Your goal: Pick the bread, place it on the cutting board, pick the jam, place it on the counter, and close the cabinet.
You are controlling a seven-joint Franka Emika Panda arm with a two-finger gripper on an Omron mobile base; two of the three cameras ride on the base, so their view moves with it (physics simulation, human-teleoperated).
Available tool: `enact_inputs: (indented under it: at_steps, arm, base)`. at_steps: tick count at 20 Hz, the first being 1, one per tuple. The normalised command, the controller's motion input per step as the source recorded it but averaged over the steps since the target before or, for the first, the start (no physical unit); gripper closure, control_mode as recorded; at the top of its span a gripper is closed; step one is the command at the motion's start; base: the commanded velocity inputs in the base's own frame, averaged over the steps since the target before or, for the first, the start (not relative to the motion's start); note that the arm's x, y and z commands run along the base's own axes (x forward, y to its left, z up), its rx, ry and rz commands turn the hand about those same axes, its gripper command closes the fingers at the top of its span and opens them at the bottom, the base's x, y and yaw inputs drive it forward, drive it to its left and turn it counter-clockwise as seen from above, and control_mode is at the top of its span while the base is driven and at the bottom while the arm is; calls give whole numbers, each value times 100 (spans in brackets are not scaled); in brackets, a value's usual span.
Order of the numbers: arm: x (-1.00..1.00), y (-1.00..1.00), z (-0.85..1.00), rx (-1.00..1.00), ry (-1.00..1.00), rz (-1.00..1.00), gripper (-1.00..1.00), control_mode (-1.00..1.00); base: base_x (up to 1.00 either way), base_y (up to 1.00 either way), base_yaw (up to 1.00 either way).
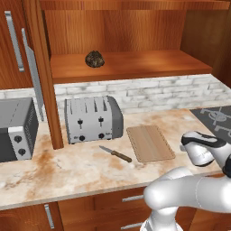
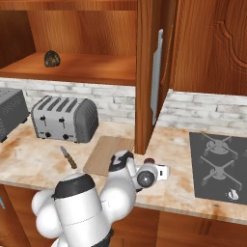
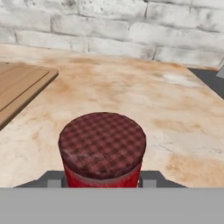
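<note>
My gripper (image 3: 101, 181) is shut on the jam (image 3: 102, 148), a red jar with a dark checked lid, held low over the marbled counter (image 3: 131, 96). Whether the jar rests on the stone, I cannot tell. In the right base view the hand (image 2: 153, 172) sits between the cutting board (image 2: 107, 154) and the stove, with a bit of red jam (image 2: 149, 160) showing. The dark lumpy bread (image 1: 94, 58) lies on the shelf of the open cabinet (image 1: 135, 65). The tan cutting board (image 1: 150, 143) is bare.
A grey toaster (image 1: 92, 119) and a knife (image 1: 116, 154) are left of the board. A toaster oven (image 1: 16, 128) stands at the far left, and a stove (image 2: 219, 161) at the right. The open cabinet door (image 2: 157, 72) juts out above the counter.
</note>
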Motion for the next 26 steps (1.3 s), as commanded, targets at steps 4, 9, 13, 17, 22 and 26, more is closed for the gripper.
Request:
enact_inputs:
  at_steps: [4,9,13,17,22,26]
  arm:
    - [6,0,-6,0,0,0,100,-100]
    - [0,0,0,0,0,0,100,-100]
    - [0,0,0,0,0,0,-100,-100]
    - [0,0,0,0,0,0,-100,-100]
    - [0,0,0,0,0,0,-100,-100]
    - [0,0,0,0,0,0,-100,-100]
  base:
    - [0,0,0]
    - [0,0,0]
    - [0,0,0]
    - [0,0,0]
    - [0,0,0]
    - [0,0,0]
